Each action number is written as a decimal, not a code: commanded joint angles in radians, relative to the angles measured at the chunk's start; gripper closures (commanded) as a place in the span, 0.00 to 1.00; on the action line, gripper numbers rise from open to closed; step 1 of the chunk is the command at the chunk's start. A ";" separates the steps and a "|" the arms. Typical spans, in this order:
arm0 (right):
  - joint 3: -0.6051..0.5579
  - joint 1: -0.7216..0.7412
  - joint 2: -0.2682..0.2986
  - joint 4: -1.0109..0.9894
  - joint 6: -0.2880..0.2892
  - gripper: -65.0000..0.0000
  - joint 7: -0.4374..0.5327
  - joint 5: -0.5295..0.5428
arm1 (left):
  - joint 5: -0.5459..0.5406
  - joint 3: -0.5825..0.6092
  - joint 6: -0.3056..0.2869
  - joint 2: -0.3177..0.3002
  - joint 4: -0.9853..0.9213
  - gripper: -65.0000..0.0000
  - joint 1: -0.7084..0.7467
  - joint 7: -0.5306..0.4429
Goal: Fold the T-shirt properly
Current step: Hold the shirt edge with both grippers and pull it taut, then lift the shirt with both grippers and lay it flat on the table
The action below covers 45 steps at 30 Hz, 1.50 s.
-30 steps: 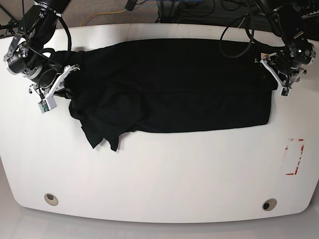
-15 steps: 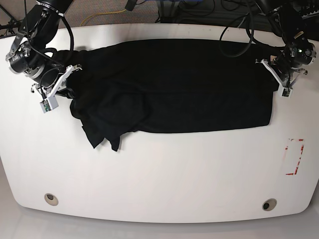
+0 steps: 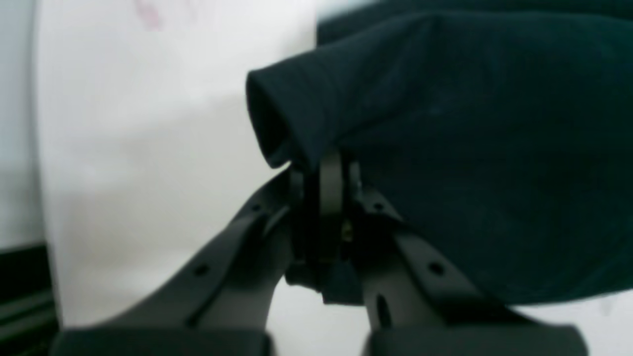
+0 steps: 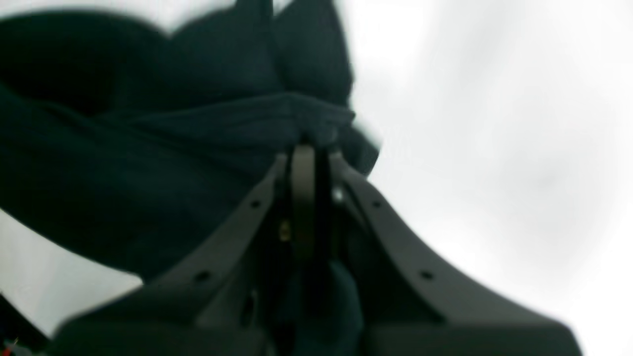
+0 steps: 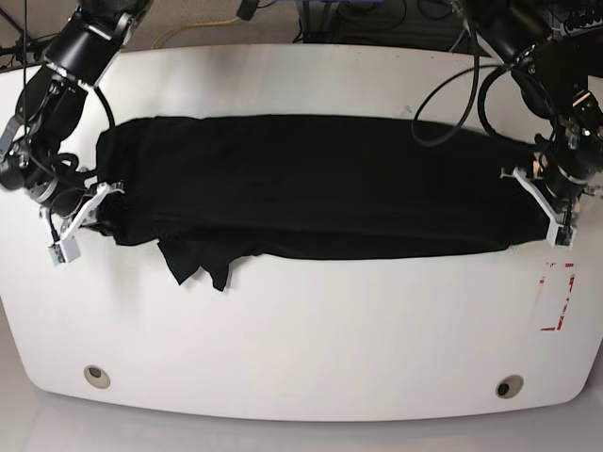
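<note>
Since the earlier frame both arms had drawn toward the near side of the table (image 5: 301, 330), and the shirt (image 5: 311, 188) had been pulled into a longer, flatter band, its far edge lying nearer the table's middle than before. At the left of the base view, the right gripper (image 5: 89, 202) was clamped on the shirt's end, its jaws pressed together on a bunched fold of black cloth; the right wrist view was blurred, but the fabric seemed to drape off the closed tips (image 4: 309, 143) and hang to one side. Just beside that end, a crumpled flap of the shirt stuck out toward the near edge, below the band's otherwise straight hem. Across the middle the shirt was held stretched above the white table, fairly smooth. At the right, the left gripper (image 5: 537, 184) had gone from open to closed, and now pinched the shirt's other end, a rolled edge of cloth (image 3: 296, 113) rising from between its jaws. Near it, a red-marked rectangle (image 5: 556, 297) showed on the table.
</note>
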 commanded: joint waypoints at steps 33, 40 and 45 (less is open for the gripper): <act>-0.555 1.174 0.209 -0.390 0.001 1.00 -0.025 -0.121 | 0.007 0.166 0.002 -0.073 -0.044 1.00 -0.996 0.185; -0.557 1.174 0.276 -0.324 0.001 1.00 -0.069 -0.046 | 0.000 0.166 0.002 -0.077 -0.043 1.00 -0.965 0.188; -0.545 1.046 0.328 -0.285 0.001 1.00 -0.069 0.074 | -0.003 0.166 0.002 -0.069 -0.018 1.00 -0.845 0.189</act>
